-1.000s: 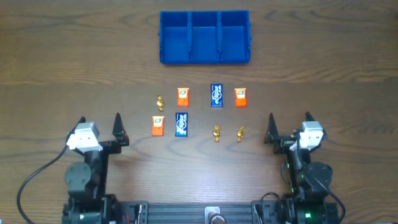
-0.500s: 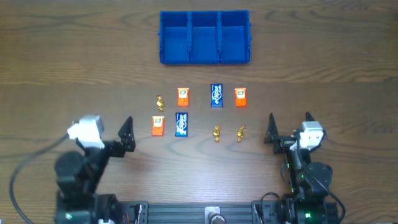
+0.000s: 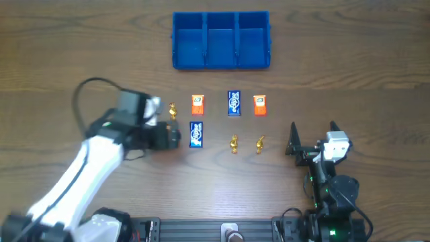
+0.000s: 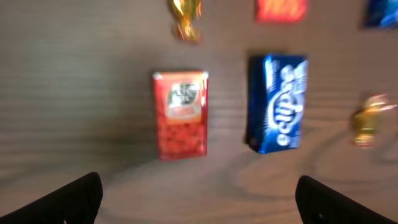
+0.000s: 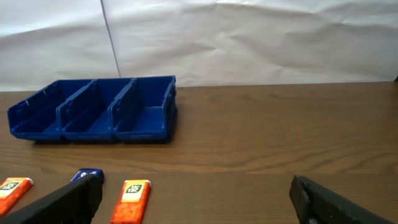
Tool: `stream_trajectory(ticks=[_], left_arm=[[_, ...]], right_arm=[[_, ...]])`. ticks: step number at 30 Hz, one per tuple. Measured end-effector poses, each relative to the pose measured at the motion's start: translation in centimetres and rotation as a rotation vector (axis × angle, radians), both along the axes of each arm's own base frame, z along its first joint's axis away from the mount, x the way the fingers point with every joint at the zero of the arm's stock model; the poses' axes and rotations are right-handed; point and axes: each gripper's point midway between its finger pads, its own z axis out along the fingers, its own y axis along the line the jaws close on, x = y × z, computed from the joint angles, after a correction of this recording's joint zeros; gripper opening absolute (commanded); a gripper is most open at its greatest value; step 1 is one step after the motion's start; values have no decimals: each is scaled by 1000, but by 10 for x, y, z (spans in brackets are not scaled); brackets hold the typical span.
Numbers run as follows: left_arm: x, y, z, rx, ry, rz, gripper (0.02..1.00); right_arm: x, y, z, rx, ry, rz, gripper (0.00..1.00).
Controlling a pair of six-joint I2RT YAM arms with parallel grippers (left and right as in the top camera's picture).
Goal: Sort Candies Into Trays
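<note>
My left gripper [image 4: 198, 186] hangs over the orange candy box [image 4: 181, 114], which lies beside the blue pack [image 4: 278, 102]; jaws apart, gripping nothing. My right gripper [image 3: 312, 129] is parked near its base, jaws apart. The tray [image 3: 222, 64] stands beyond the candies.

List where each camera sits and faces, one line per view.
Top: fixed overhead, facing down on table, tray, candies, left arm, right arm.
Left wrist: on left arm, facing down at orange box and blue pack; left pincer open.
Right wrist: low on right arm, facing across toward tray; right pincer open.
Shared: blue pack, top and left wrist; tray, top and right wrist.
</note>
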Motion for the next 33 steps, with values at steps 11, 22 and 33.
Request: stream_trajectory(ticks=[11, 22, 33], left_arm=[[1, 9, -58, 197, 150, 118, 996], [35, -3, -57, 290, 137, 85, 961], [30, -1, -65, 314, 164, 66, 820]], right_arm=[[0, 0, 0, 0, 0, 0, 998], [0, 0, 0, 0, 0, 0, 998], [0, 0, 0, 0, 0, 0, 998]])
